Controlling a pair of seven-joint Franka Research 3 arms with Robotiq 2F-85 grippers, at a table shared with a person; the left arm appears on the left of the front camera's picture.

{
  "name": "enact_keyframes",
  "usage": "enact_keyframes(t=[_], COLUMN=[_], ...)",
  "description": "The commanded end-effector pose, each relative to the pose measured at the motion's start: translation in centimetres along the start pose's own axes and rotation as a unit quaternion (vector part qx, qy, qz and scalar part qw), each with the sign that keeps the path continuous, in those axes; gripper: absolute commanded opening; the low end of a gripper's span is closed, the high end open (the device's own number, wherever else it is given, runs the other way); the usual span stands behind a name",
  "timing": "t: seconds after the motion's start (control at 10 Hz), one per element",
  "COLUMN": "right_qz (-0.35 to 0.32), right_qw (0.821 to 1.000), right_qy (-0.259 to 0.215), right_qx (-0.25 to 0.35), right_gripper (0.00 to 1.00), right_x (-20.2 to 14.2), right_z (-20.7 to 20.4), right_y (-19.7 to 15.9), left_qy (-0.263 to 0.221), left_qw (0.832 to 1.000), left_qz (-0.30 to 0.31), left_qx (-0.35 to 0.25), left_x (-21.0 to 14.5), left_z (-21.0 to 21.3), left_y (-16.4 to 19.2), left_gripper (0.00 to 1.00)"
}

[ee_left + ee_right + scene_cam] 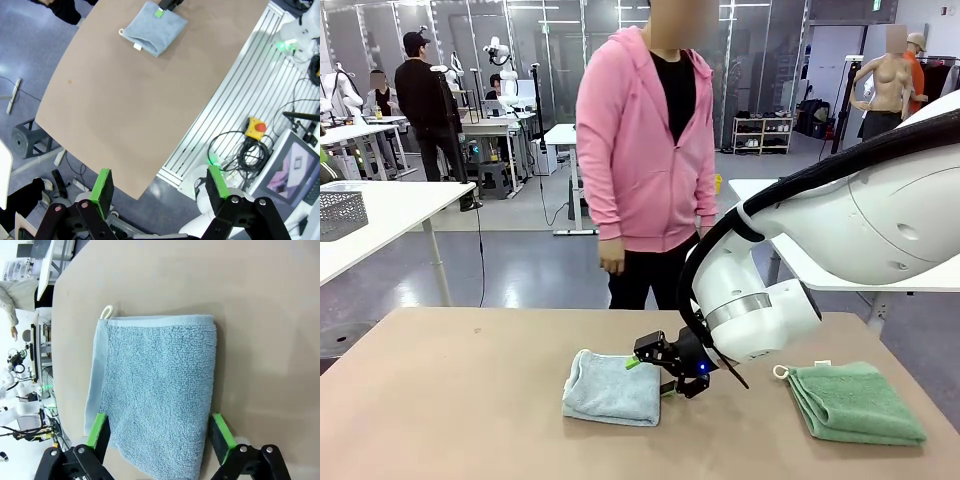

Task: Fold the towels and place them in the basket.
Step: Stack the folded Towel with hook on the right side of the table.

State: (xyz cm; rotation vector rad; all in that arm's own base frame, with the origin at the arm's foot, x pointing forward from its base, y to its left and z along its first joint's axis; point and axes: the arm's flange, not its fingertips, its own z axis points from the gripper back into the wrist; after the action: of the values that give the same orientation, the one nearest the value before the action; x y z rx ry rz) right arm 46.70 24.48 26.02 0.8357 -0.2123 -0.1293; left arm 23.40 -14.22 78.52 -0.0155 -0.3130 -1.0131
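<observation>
A pale blue-grey towel (610, 388) lies folded on the brown table (450, 400), left of centre. My right gripper (650, 376) is low at its right edge, and the towel's near edge lies between the green pads (97, 432). In the right wrist view the towel (155, 390) is flat, with a white loop at its far corner. A mint green towel (855, 402) lies folded at the right. My left gripper (160, 187) hangs open and empty high over the table's edge, far from the blue towel (154, 27). A grey wire-mesh basket (340, 212) stands on a white side table at far left.
A person in a pink hoodie (645, 140) stands at the table's far side, hands down. My right arm's white body (840, 220) reaches in from the right above the green towel. Bare tabletop lies to the left and front of the blue towel.
</observation>
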Motion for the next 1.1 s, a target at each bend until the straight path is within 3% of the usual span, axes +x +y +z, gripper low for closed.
enact_keyframes(t=[0.0,0.1,0.2,0.4,0.5,0.7,1.0], right_qz=[-0.007,-0.007,-0.008,-0.009,-0.008,-0.005,0.0], right_qw=[1.0,1.0,1.0,1.0,1.0,1.0,0.999], right_qy=[-0.002,0.0,0.001,0.001,0.001,-0.003,-0.004], right_qx=[-0.011,-0.014,-0.016,-0.019,-0.021,-0.027,-0.047], right_gripper=[0.53,0.41,0.0,0.0,0.13,0.0,0.0], right_x=[0.3,0.3,0.3,0.3,0.3,0.2,0.1], right_z=[-1.0,-1.2,-1.4,-1.7,-1.8,-1.8,-1.7], right_y=[0.8,1.0,1.1,1.4,1.6,2.4,3.9], left_qy=[-0.001,-0.001,-0.001,-0.001,-0.001,-0.001,-0.001], left_qw=[1.0,1.0,1.0,1.0,1.0,1.0,1.0], left_qz=[0.005,0.005,0.005,0.005,0.005,0.005,0.005], left_qx=[0.004,0.004,0.004,0.004,0.004,0.004,0.004], left_x=[-0.1,-0.1,-0.1,-0.1,-0.1,-0.1,-0.1], left_z=[0.2,0.2,0.2,0.2,0.2,0.2,0.2], left_y=[-0.1,-0.1,-0.1,-0.1,-0.1,-0.1,-0.1], left_gripper=[0.93,0.93,0.93,0.93,0.93,0.93,0.93])
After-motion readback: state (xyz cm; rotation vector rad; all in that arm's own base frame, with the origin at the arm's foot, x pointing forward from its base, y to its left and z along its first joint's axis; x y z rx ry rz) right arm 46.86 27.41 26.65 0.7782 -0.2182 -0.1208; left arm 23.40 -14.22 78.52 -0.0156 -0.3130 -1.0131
